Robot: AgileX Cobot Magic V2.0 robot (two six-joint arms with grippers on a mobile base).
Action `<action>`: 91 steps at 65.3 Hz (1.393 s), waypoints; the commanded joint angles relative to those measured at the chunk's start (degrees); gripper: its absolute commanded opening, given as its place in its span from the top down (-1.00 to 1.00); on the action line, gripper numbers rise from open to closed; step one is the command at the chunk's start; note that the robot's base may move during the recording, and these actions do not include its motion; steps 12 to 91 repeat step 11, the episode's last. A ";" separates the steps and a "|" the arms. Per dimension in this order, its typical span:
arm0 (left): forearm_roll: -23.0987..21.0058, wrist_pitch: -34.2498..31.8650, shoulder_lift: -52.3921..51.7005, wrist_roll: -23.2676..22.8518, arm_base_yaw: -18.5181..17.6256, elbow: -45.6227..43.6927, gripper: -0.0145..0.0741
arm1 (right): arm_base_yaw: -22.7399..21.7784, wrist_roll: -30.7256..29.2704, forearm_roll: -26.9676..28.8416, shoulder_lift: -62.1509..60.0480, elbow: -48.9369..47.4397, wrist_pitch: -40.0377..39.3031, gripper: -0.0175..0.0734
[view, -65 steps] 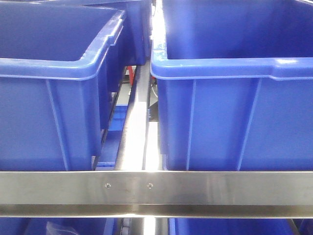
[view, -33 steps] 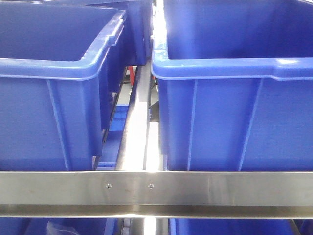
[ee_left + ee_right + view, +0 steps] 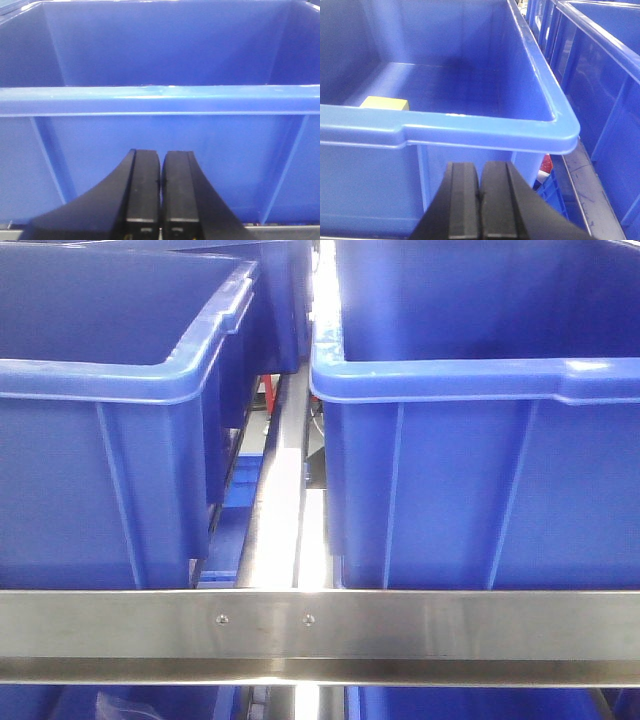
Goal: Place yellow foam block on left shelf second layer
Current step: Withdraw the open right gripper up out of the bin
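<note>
I find the yellow foam block (image 3: 385,103) on the floor of a blue bin (image 3: 470,127), just behind its near wall, only its top showing in the right wrist view. Both the right hand (image 3: 481,192) and left hand (image 3: 160,192) are pressed together, empty. Risk: that wall and rim bar a direct reach; a low approach would strike them. A steel shelf rail (image 3: 320,625) crosses below.

Two bins side by side on shelf rail (image 3: 320,625), left bin (image 3: 110,450), right bin (image 3: 470,460), foam block (image 3: 385,103) inside a bin (image 3: 470,131)
</note>
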 commanded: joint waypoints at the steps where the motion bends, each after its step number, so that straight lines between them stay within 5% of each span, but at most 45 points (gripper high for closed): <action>1: -0.18 -4.92 -0.66 -0.22 -0.32 1.48 0.36 | -0.40 -0.33 -0.07 -1.05 -1.30 -4.88 0.49; 91: -0.18 -4.92 -0.66 -0.22 -0.32 1.48 0.36 | -0.40 -0.33 -0.07 -1.05 -1.30 -4.88 0.49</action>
